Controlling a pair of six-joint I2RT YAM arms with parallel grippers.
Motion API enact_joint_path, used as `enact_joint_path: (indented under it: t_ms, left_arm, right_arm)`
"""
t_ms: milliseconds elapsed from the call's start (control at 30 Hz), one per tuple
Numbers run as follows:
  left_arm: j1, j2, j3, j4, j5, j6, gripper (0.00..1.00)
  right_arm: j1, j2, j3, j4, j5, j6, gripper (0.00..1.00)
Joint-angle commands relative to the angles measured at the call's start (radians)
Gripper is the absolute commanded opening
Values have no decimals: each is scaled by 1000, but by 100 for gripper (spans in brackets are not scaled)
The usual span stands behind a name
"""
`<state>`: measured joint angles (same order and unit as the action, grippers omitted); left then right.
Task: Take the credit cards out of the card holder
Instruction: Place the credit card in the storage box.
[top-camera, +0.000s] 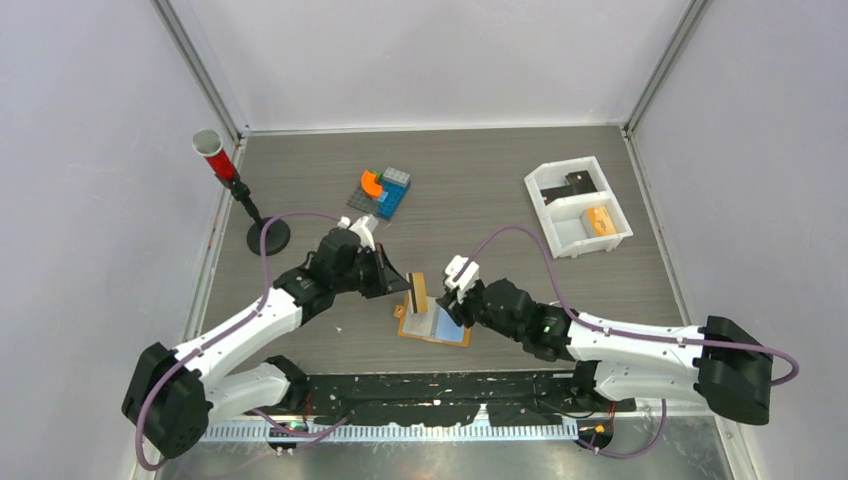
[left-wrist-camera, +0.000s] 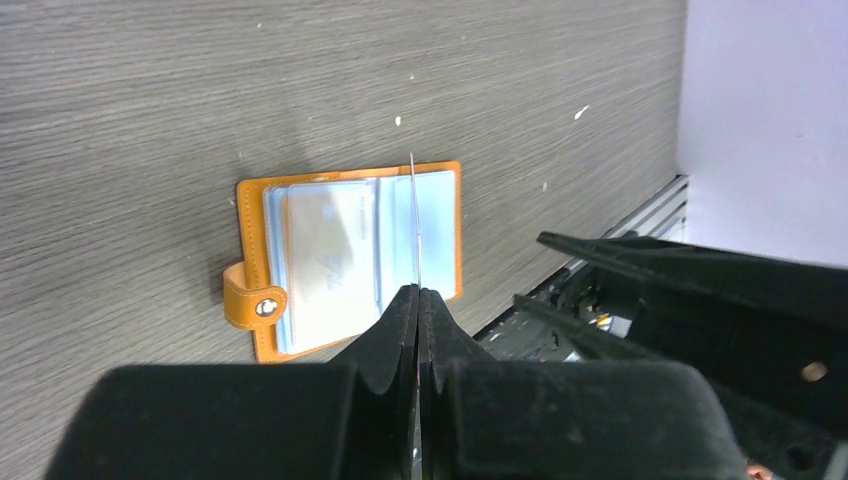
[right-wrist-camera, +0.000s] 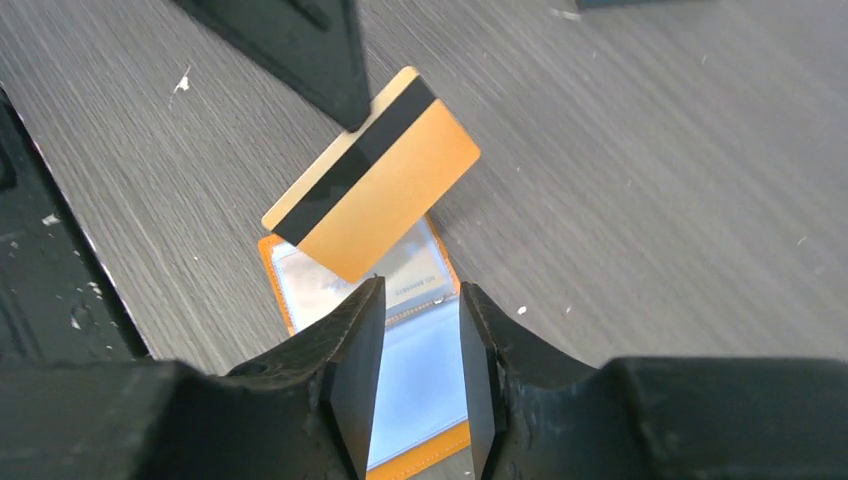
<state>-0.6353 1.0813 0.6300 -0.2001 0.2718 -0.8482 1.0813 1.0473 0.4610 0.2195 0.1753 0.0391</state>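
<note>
The tan-orange card holder (top-camera: 433, 325) lies open and flat on the table, its pale blue sleeves up. A pale gold credit card (left-wrist-camera: 328, 255) shows inside one sleeve. My left gripper (left-wrist-camera: 419, 292) is shut on another credit card (right-wrist-camera: 372, 188), gold with a black stripe, held above the card holder (left-wrist-camera: 250, 215). In the left wrist view this card (left-wrist-camera: 414, 220) appears edge-on as a thin line. My right gripper (right-wrist-camera: 420, 295) hovers open over the card holder (right-wrist-camera: 420, 380), nothing between its fingers. The held card's lower corner is just beyond its left fingertip.
A white two-compartment tray (top-camera: 578, 207) at the back right holds a small orange block (top-camera: 600, 221) and a dark item (top-camera: 578, 183). Coloured building bricks (top-camera: 381, 190) lie behind the left gripper. A red-and-grey cup on a black stand (top-camera: 222, 165) is at the far left.
</note>
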Motion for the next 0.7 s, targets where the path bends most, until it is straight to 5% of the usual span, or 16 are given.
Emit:
enact_joint_path:
  t_ms: [0,200,500,667]
  left_arm:
    - [17,-72,1,-13,28,-47,0]
    - [31,-127,-12,-2,71,-128,0]
    - [32,-196,-55,26,75,-220,0]
    - [33,-203,-65,36,79,-252,0]
  right_arm:
    - [111,14,-12,190,111,-303,43]
    - [302,128,-68,450,376,-630,51]
    - [384,323,-18,642,557,-805,55]
    - [402,362,-21,716,612,-847,47]
